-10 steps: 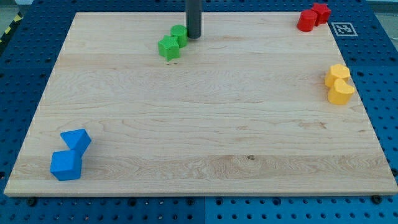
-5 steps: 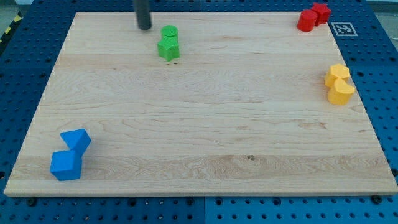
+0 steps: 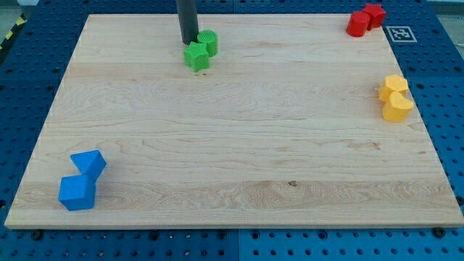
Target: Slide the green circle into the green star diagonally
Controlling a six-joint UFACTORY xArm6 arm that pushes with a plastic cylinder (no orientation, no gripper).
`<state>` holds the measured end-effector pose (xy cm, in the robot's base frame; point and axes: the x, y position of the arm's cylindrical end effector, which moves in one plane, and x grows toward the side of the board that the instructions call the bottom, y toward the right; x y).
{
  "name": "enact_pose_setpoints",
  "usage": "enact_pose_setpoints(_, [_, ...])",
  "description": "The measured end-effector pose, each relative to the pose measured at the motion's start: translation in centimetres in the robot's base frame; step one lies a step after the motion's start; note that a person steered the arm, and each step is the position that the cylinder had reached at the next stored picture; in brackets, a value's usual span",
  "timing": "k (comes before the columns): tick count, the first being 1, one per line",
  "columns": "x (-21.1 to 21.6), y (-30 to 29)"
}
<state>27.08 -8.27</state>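
Up top, my tip touches the ridged green circle abutting the green star; no jaws

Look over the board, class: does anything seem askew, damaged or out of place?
Nothing stands out. The blocks sit in tidy same-colour pairs, and my tip rests just left of the green circle, above the green star.

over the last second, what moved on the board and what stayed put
My tip swung from the view's right of the green pair to their upper left, then came back in against them on their left. The green circle went from upper right of the green star to directly above it, then back to upper right, touching it. The star barely shifted. Blue, yellow and red blocks stayed.
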Motion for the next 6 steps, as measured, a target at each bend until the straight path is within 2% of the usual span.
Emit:
enact_pose_setpoints(5, [-0.2,1.6])
enact_pose_setpoints(6, [-3.8,1.9])
